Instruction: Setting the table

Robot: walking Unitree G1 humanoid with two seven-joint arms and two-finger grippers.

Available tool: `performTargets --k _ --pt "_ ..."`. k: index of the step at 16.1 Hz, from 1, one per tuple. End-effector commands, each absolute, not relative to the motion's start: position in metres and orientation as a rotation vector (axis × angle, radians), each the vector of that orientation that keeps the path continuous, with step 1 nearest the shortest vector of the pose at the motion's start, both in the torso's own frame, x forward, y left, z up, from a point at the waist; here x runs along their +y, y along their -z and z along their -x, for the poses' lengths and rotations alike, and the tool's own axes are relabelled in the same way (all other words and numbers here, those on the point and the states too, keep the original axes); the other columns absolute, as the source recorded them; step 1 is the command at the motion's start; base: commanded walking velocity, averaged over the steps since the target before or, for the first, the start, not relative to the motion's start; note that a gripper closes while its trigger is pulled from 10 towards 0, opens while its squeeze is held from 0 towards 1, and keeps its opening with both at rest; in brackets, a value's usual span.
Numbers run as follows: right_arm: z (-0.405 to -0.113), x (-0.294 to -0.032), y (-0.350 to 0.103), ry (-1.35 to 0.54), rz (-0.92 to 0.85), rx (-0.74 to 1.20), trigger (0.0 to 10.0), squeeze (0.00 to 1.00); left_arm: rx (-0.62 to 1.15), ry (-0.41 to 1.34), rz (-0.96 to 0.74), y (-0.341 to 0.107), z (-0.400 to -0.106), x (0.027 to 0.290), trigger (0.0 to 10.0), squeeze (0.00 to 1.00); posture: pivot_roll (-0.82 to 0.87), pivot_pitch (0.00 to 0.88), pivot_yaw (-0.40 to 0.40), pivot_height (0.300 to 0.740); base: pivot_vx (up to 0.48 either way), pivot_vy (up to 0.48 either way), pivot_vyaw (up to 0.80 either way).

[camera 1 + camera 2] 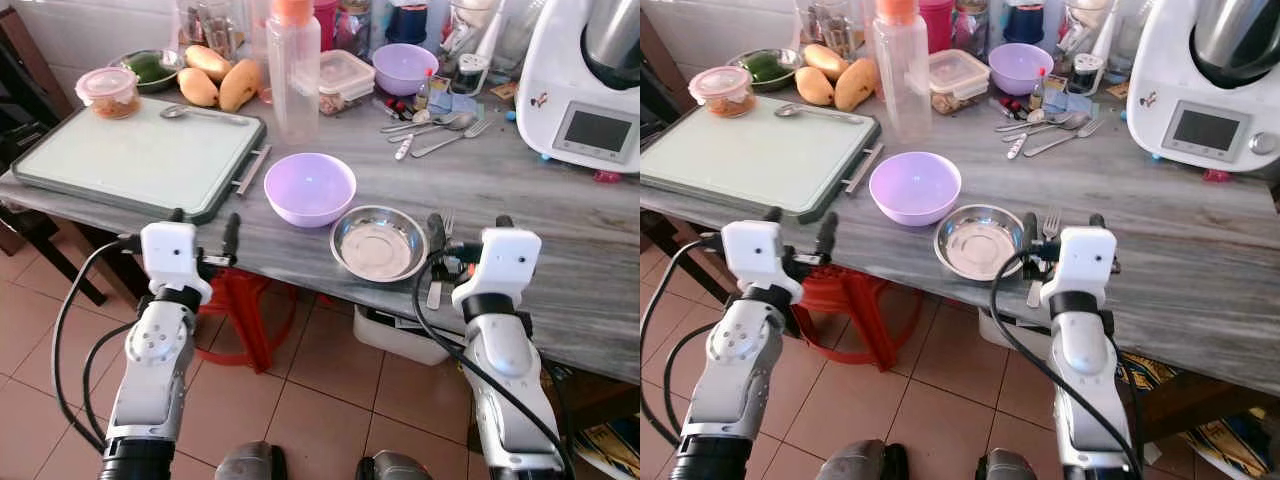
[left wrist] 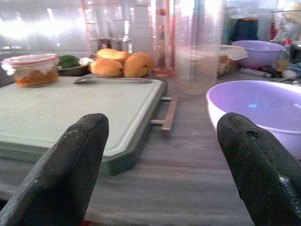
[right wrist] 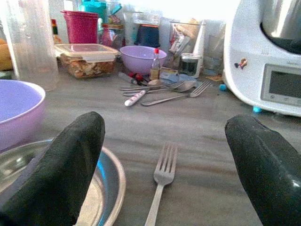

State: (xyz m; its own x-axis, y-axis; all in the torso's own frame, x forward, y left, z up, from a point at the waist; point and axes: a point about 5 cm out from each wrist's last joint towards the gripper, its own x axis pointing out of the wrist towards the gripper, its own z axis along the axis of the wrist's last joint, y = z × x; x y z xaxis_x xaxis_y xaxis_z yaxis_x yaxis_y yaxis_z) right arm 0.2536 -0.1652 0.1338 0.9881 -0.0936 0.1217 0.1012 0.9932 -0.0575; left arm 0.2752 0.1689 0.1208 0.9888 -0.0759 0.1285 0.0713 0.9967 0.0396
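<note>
Reaching fwd from below the table edge, both silver arms point up toward the grey wood-grain table (image 1: 560, 200). Right tool (image 3: 164, 155) sits at the near edge w/ its two black fingers (image 3: 70, 160) wide apart, one on each side of a small silver metal fork (image 3: 161, 183). Nothing is held. Fork lies flat on the table, long axis running front to back, prongs pointing away from the robot, handle toward the edge. It is just beside the round shiny steel plate (image 1: 378, 243), on that plate's right. Left tool (image 2: 160, 155) is also spread open & holds nothing, near the corner of the pale green cutting board w/ dark rim (image 1: 130, 160). Light purple plastic bowl (image 1: 309, 187) stands between board & plate, touching the plate.
</note>
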Motion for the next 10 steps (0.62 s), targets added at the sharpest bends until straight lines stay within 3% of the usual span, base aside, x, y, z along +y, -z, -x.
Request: performTargets --k 1,10 --pt "-0.2484 -0.1703 -0.1280 0.114 0.038 -0.099 10.0 0.00 -0.124 0.048 -0.038 -0.1165 -0.2717 0.1766 10.0 0.00 0.02 0.000 0.019 0.740 0.000 0.000 0.00" --pt "-0.2435 -0.1719 -0.1210 0.085 0.040 -0.075 10.0 0.00 -0.121 0.030 -0.028 -0.1099 -0.2669 0.1778 10.0 0.00 0.01 0.000 0.019 0.740 0.000 0.000 0.00"
